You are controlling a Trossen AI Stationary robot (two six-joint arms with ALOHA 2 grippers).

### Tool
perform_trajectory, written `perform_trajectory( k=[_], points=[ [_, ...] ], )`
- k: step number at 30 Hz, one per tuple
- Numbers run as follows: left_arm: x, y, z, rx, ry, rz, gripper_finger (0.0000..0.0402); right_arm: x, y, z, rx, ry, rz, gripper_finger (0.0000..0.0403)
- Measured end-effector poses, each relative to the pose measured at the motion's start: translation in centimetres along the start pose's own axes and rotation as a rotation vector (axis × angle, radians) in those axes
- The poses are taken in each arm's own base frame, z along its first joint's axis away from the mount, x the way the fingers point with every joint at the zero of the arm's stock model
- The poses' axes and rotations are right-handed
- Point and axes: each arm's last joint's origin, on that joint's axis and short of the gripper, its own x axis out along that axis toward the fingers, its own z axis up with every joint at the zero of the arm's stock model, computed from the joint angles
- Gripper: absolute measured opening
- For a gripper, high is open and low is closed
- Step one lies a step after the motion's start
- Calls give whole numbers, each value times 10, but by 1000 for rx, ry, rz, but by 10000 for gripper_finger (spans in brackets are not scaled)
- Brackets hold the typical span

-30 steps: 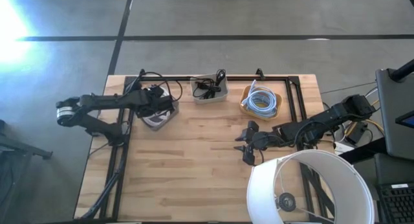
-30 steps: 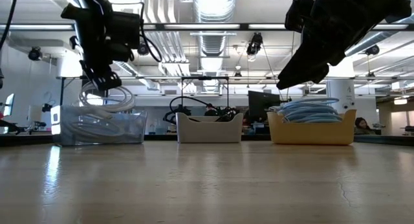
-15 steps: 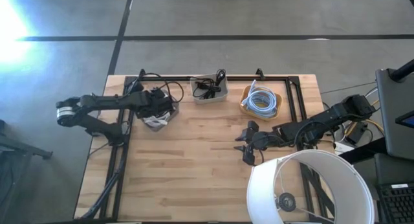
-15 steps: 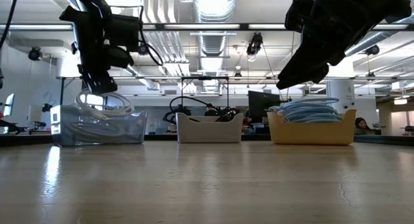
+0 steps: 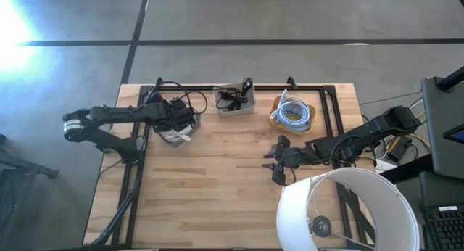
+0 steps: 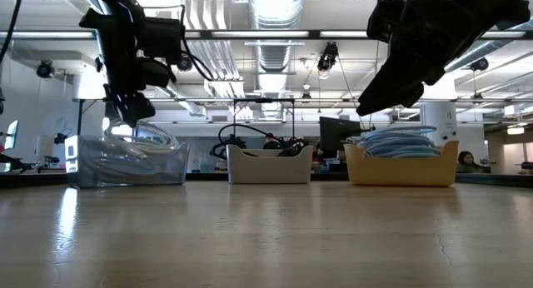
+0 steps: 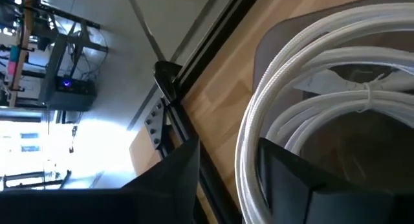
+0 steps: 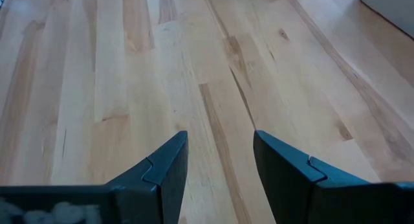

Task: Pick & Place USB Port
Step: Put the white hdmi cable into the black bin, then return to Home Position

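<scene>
- White coiled cable [image 7: 284, 114], the only USB-type item near a gripper, sits looped in the clear bin [image 5: 176, 133] at the desk's [image 5: 217, 193] back left; the left wrist view shows several strands running between the left gripper's [image 7: 226, 166] parted jaws, but whether they clamp it cannot be told.
- From overhead, the left gripper [image 5: 179, 120] covers most of that bin, hiding the coil; the low view shows the loops [image 6: 137, 142] rising above the bin wall [image 6: 125, 167] just under the gripper [image 6: 125, 113].
- Right gripper [image 5: 279, 162] hangs over bare wood right of centre, jaws released and empty; its wrist view shows only planks between the fingers [image 8: 162, 169].
- Farther back stand a white bin [image 5: 235, 100] of dark cables and a tan basket [image 5: 293, 113] with a pale blue coil.
- A white lampshade [image 5: 348, 211] blocks the desk's near right corner overhead.
</scene>
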Motion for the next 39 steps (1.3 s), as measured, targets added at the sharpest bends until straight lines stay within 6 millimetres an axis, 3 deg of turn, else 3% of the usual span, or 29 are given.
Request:
perform_trajectory(
  k=[8,13,16,20,25,29,33,39],
  points=[
    [-3,4,1,83,0,24,182,0,0,0,0,0,0,171],
    [-16,18,12,17,-23,85,173,0,0,0,0,0,0,171],
    [-25,26,21,-17,-43,82,155,0,0,0,1,0,0,171],
    [-39,30,32,-56,-52,-51,118,0,0,0,1,-1,1,171],
    [-59,19,35,-87,-147,-124,52,0,2,2,2,-20,14,171],
    [-81,5,28,-53,-243,-182,10,-4,6,3,-64,-31,36,171],
    [-108,-1,12,-79,-338,-251,8,-18,10,11,-132,-86,71,171],
    [-140,19,-21,-156,-586,-182,9,-52,7,25,-300,-190,98,171]
  ],
)
